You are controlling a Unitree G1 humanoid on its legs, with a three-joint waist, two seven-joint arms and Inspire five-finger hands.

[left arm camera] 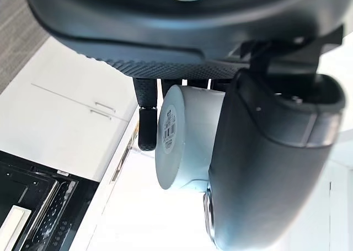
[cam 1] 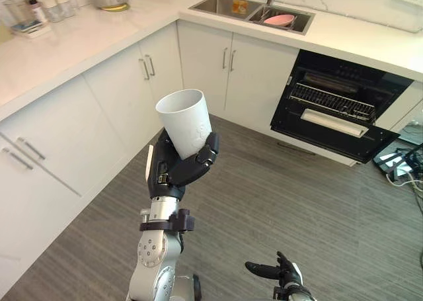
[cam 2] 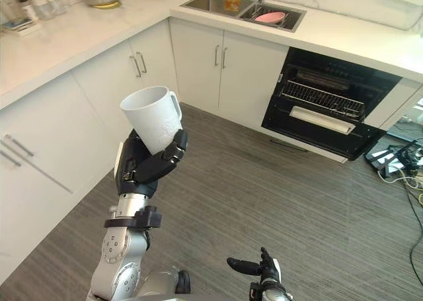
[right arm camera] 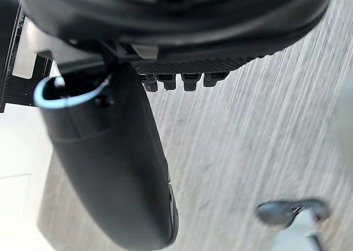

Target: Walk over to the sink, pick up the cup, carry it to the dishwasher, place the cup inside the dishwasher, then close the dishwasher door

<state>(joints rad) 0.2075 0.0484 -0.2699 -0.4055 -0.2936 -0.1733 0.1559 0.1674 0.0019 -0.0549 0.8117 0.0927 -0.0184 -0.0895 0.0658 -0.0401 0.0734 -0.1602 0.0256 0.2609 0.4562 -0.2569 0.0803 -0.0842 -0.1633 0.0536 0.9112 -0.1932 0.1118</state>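
Cup (cam 1: 184,119) white, tilted, held aloft | left hand (cam 1: 177,167) fingers curled round it | right hand (cam 1: 285,274) low, fingers loosely straight | dishwasher (cam 1: 334,102) door hanging open

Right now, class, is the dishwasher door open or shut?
Open. The dishwasher door is folded down toward the floor, and the rack shows inside the dark cavity.

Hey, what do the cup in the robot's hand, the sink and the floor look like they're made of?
Cup, in the left hand: probably glazed ceramic, from its smooth white wall; hard plastic is possible.
Sink: stainless steel, brushed grey sheen.
Floor: grey wood-look planks with streaked grain, likely laminate or vinyl.
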